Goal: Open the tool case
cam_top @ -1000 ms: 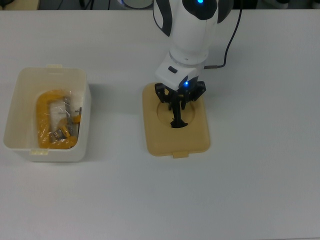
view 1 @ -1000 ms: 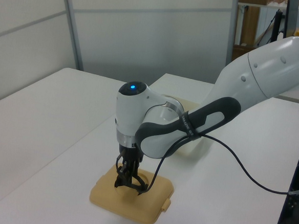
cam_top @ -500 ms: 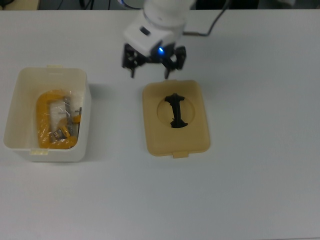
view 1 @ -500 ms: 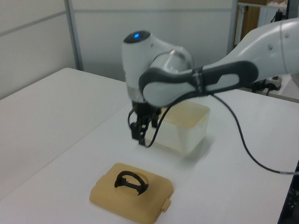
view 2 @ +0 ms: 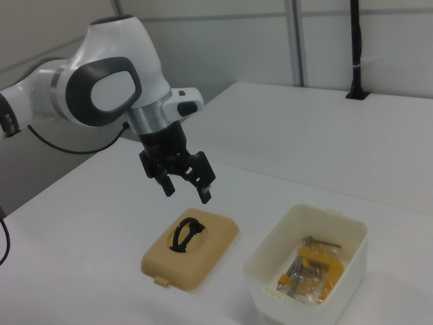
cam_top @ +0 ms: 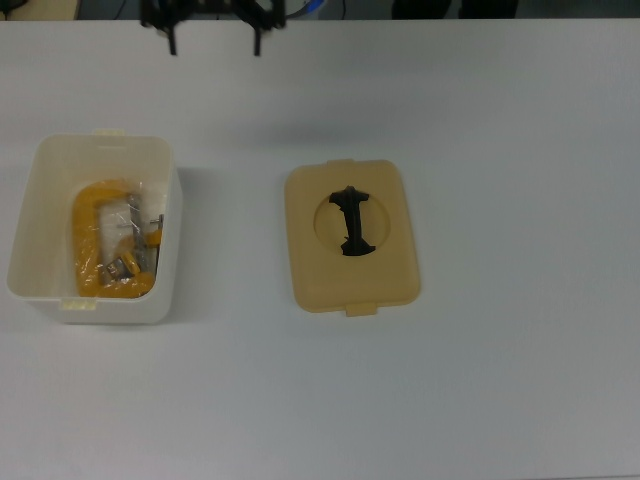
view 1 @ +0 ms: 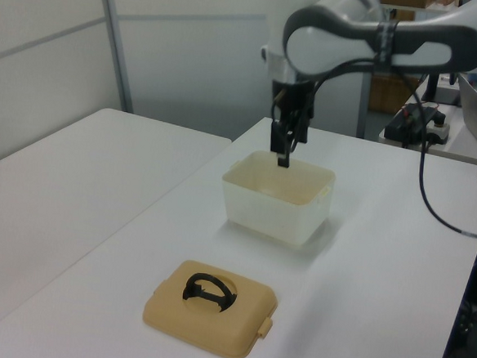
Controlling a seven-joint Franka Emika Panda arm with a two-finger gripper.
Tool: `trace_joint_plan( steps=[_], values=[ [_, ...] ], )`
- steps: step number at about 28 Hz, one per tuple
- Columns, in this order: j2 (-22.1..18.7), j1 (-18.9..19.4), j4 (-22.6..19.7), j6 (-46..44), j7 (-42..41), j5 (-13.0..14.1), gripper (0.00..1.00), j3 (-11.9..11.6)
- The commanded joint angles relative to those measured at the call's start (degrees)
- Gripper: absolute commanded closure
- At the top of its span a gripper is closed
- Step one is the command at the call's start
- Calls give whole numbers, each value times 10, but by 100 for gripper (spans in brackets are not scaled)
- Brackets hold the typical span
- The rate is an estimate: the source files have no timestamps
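Note:
The tool case stands in two pieces. Its white box (cam_top: 35, 230) (view 1: 278, 200) (view 2: 352, 261) sits lidless at the top view's left, with a yellow clamp (cam_top: 100, 235) and small metal parts inside. The tan-yellow lid (cam_top: 385, 270) (view 1: 176, 314) (view 2: 216, 240) lies flat on the table to the box's right in the top view, black handle (cam_top: 352, 222) up in its round recess. My gripper (cam_top: 214, 45) (view 1: 282, 149) (view 2: 186, 189) hangs open and empty high above the table, away from the lid, at the top view's upper edge.
The white table (cam_top: 520, 380) carries only the box and the lid. A black cable (view 1: 432, 217) trails from the arm on the left view's right. Wall panels stand behind the table.
The gripper let go of the lid's handle, rose, and moved toward the top view's upper left. The lid stays flat on the table; the box has not moved.

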Motion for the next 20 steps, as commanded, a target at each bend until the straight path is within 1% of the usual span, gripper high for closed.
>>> trace_joint_plan(
  steps=[1, 8, 16, 20],
  values=[
    [-20, 5, -14, -7, -10, 15, 0, -17],
    [-19, -16, -13, -7, 12, 17, 0, -15],
    [-8, -20, -10, -5, 9, 17, 0, -18],
    [-4, -38, -11, -3, 0, 17, 0, -18]
  ],
)
